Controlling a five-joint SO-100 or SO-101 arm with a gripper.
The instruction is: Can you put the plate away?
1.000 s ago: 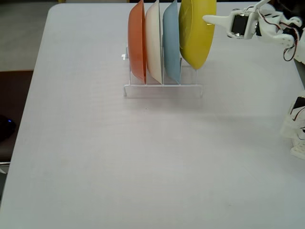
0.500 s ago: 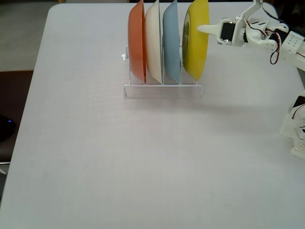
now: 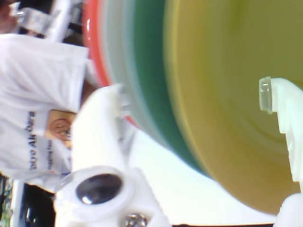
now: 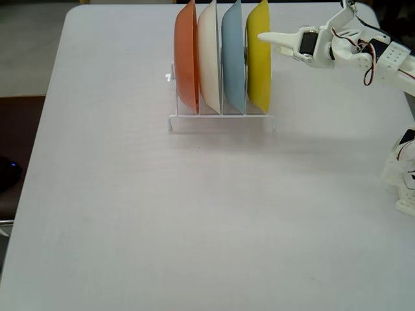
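I see the glossy yellow plate (image 4: 259, 55) upright in the white wire rack (image 4: 220, 120), rightmost slot, at 12 o'clock on the table (image 4: 130, 214) in the fixed view. Only the wrist view shows the gripper (image 3: 189, 101) fingers apart, straddling the plate's (image 3: 227, 94) smooth rim.

Glossy yellow plate (image 4: 259, 55) — upright on edge, rightmost rack slot, beside blue plate
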